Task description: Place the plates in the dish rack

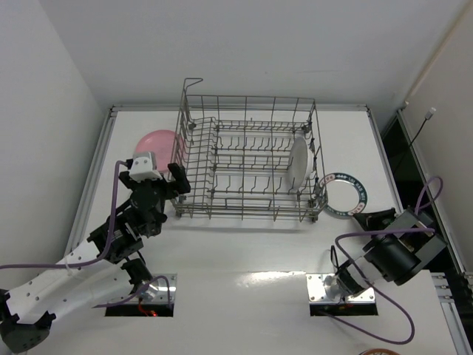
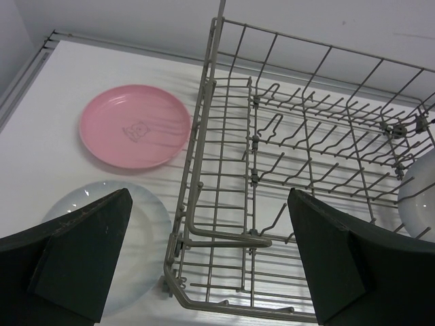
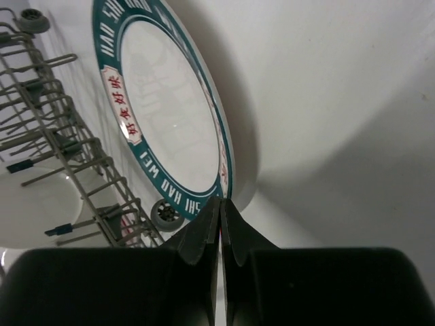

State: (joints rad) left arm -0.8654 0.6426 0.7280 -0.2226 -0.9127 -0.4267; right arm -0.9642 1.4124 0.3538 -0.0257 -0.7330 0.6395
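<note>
The grey wire dish rack [image 1: 244, 214] stands mid-table. A plain white plate [image 1: 298, 164] stands upright in its right end and also shows in the left wrist view [image 2: 418, 197]. The pink plate [image 1: 155, 140] lies flat left of the rack. A pale, glassy plate [image 2: 146, 231] lies in front of it, under my left gripper. My left gripper [image 1: 154, 181] is open and empty above the rack's near left corner [image 2: 204, 122]. My right gripper [image 3: 221, 204] is shut and empty at the near rim of the blue-rimmed plate [image 3: 163, 115], which is right of the rack [image 1: 344, 194], flat on the table.
A metal rail [image 1: 236, 107] edges the table's back and sides, with walls close behind and to the left. The rack's small wheel [image 3: 165, 216] sits next to the blue-rimmed plate. A brown round object [image 1: 384, 352] peeks in at the near right edge.
</note>
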